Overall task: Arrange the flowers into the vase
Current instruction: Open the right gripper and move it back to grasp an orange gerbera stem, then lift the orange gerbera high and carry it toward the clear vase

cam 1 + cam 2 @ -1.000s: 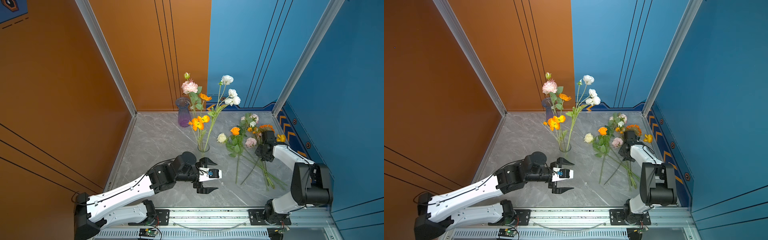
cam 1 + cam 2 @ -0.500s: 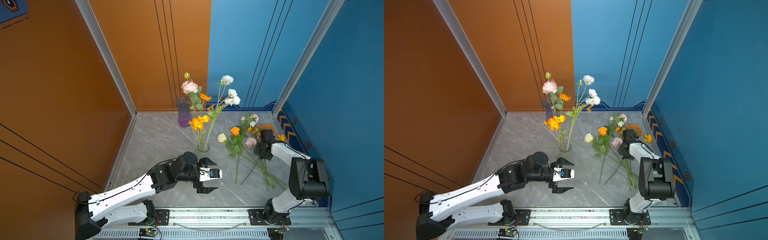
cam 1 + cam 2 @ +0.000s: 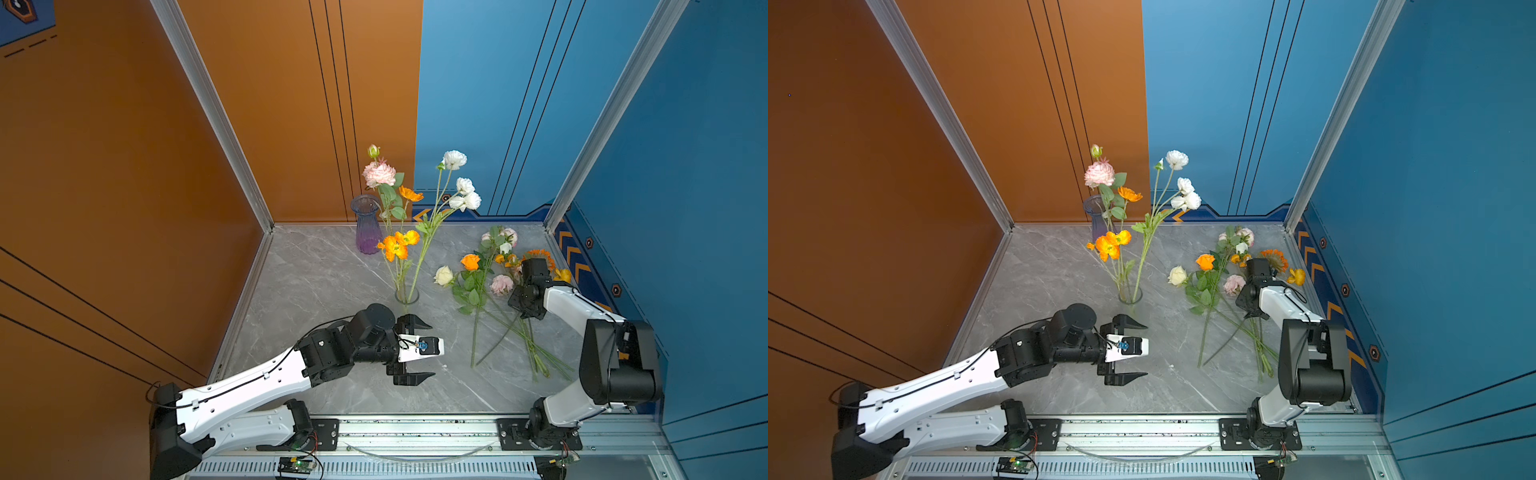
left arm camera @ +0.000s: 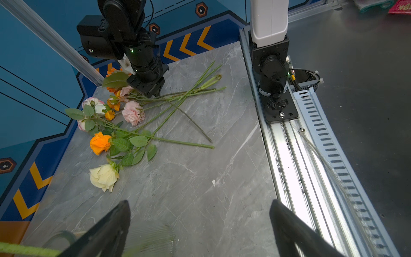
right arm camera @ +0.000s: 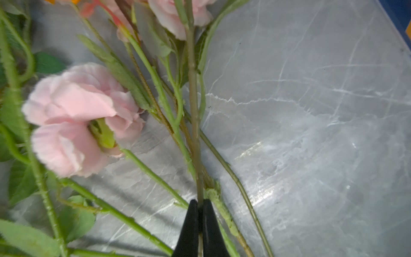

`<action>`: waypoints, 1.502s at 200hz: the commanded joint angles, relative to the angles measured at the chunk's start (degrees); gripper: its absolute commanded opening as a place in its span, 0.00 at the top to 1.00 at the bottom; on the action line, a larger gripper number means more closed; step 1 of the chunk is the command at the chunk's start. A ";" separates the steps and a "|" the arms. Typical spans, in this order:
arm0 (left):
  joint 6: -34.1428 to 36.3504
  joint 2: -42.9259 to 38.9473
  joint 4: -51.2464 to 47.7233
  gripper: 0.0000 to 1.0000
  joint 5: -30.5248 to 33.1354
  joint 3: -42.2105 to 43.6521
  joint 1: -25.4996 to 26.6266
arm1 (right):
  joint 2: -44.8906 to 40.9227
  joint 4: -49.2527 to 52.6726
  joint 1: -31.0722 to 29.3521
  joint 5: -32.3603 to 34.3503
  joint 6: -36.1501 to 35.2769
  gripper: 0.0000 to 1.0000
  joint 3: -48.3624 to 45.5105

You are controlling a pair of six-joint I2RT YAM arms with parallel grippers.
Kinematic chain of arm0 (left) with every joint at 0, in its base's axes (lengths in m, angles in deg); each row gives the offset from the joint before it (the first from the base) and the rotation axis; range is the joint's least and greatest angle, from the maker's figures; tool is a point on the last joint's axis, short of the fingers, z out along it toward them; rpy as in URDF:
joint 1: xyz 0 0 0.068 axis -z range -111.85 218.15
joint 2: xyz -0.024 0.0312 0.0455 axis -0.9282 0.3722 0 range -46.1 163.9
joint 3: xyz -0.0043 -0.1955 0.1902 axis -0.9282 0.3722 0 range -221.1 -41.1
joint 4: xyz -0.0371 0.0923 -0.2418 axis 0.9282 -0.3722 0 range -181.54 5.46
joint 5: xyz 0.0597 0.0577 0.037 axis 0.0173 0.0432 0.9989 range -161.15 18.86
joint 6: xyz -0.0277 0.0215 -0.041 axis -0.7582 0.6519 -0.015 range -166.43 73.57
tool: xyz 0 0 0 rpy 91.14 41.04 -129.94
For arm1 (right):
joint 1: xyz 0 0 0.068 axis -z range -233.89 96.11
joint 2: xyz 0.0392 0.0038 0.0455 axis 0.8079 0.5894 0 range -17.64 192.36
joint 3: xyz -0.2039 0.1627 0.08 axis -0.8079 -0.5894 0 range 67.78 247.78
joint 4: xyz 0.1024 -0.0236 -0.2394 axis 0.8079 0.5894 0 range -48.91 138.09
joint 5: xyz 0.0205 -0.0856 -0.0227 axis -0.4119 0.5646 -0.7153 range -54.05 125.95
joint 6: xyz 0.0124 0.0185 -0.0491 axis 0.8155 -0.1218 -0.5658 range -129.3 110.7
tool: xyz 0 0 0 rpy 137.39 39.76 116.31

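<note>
Setup was a grey marble tabletop (image 3: 324,291) boxed in by an orange wall (image 3: 124,166) and a blue wall (image 3: 685,166).

Closest to the front edge, the left gripper (image 3: 430,351) hung well above the marble, jaws spread wide with nothing between them.

Right behind it stood the clear glass vase (image 3: 406,296), and that's where the arranged stuff was. It held orange poppies (image 3: 397,245), a tall spray of white blooms (image 3: 463,195) and a pink ruffled bloom (image 3: 379,174) up high, stems all running down into it.

Off to the right, the rest of the flowers (image 3: 478,299) lay loose on the table with stems crossing. A cream rose (image 3: 444,275), an orange rose (image 3: 470,262) and a pale pink one (image 3: 501,285) were among them.

The right gripper (image 5: 200,203) pointed down into that pile, jaws pinched together on one olive-green stem (image 5: 194,111). The right wrist camera showed that pretty clearly.

Furthest back, near the corner, stood a purple vase (image 3: 366,226). Every stem I could trace went into the clear one, not this one.
</note>
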 commanded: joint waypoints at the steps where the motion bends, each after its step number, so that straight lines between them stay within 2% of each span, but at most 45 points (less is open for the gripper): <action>1: 1.12 -2.85 -1.22 0.02 0.94 -0.14 -0.25 | -8.05 2.78 -2.41 2.32 -0.52 0.97 1.00; 57: 2.91 -11.85 -3.05 0.02 5.20 0.81 -2.96 | -29.75 3.13 -11.43 10.77 2.04 0.98 0.30; 79: 1.74 -15.16 -6.56 0.02 4.38 0.55 -5.41 | -33.74 2.26 -15.70 13.52 2.31 0.98 4.85; 91: -0.26 -15.76 -9.96 0.02 2.24 -0.17 -8.72 | -34.30 1.84 -18.24 15.50 2.15 0.98 7.85; 108: -3.50 -16.98 -12.50 0.02 -2.67 1.32 -15.02 | -34.53 -2.16 -22.78 18.36 0.87 0.98 10.46; 127: -7.32 -20.02 -7.93 0.02 -9.19 5.99 -22.03 | -34.28 -10.07 -29.61 24.46 -2.54 0.98 11.41; 152: -11.32 -20.35 -1.67 0.02 -15.27 7.42 -26.93 | -32.84 -22.42 -37.66 34.30 -7.05 0.98 10.98; 168: -13.15 -19.40 0.39 0.02 -18.88 7.71 -29.58 | -31.03 -29.13 -41.00 37.41 -9.50 0.99 11.28; 186: -13.17 -19.21 0.42 0.02 -19.14 7.63 -30.77 | -28.47 -36.27 -45.70 40.66 -13.65 0.99 12.10; 203: -12.97 -19.63 0.65 0.02 -19.14 8.12 -31.37 | -25.89 -41.18 -48.10 41.04 -15.98 0.99 13.10; 241: -13.11 -19.33 0.75 0.02 -19.71 8.19 -31.36 | -20.42 -46.43 -50.74 41.05 -16.78 0.99 14.65; 300: -13.06 -19.19 1.10 0.02 -20.22 8.44 -31.37 | -15.31 -55.96 -54.03 44.10 -18.73 0.99 10.42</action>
